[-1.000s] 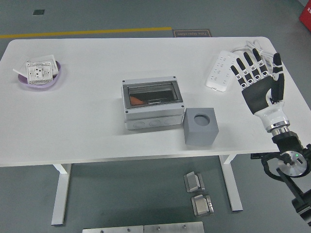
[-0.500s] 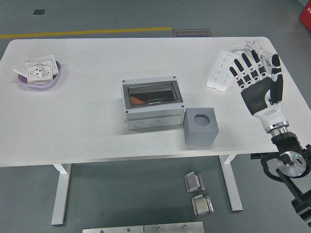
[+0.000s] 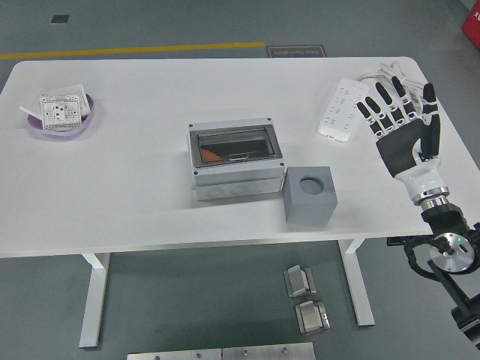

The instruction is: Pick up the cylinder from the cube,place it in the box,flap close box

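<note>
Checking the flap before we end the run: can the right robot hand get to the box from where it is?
Probably yes. The right robot hand is open and holds nothing, off to the right of the box. Only the grey cube sits near the box's right front corner; the table between is bare, and coming over the cube looks clear.

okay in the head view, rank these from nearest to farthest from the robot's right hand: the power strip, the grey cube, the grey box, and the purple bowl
1. Power strip, just left of the right hand, at its fingertips.
2. Grey cube, left of the hand and nearer the table's front edge.
3. Grey box, mid-table.
4. Purple bowl, far left.
</note>
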Robot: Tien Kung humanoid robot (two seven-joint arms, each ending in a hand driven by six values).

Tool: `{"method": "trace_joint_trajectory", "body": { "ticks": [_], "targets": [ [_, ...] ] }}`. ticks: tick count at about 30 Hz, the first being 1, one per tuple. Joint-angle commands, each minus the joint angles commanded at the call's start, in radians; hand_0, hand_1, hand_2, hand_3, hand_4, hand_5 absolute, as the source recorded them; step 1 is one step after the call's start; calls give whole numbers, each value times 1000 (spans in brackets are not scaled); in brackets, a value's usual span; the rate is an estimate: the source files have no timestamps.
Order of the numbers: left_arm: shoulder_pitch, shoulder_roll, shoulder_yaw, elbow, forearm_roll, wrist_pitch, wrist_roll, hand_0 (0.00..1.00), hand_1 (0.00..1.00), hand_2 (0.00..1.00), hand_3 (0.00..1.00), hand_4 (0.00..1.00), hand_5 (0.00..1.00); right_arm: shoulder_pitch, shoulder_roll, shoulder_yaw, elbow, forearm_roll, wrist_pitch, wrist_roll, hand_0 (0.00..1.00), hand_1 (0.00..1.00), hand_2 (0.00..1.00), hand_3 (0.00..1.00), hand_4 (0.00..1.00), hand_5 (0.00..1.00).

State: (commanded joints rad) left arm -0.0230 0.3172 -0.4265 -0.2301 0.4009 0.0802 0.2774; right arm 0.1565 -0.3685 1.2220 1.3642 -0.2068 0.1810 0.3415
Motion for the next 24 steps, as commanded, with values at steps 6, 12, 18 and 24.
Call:
{"method": "trace_joint_trajectory", "body": {
  "ticks": [6,12,18,24],
  "targets": [
    [0,-1,-4,-1,4,0,0,726,737,692,804,708,402,0,0,0,-2,1,-8,-3,998,934,960,736,998,597],
    [-1,-2,-5,-1,4,0,0,726,736,692,804,709,401,2,0,-1,-4,1,-11,-4,998,919,966,953,998,613],
    [-2,0,-5,-1,5,0,0,725,737,693,803,709,401,3,-3,-4,-4,4,-10,-4,998,904,952,960,998,628],
    [-3,3,-1,-1,4,0,0,725,736,693,803,708,399,6,-4,-9,-4,10,-10,-3,998,899,946,955,998,638]
  ]
}}
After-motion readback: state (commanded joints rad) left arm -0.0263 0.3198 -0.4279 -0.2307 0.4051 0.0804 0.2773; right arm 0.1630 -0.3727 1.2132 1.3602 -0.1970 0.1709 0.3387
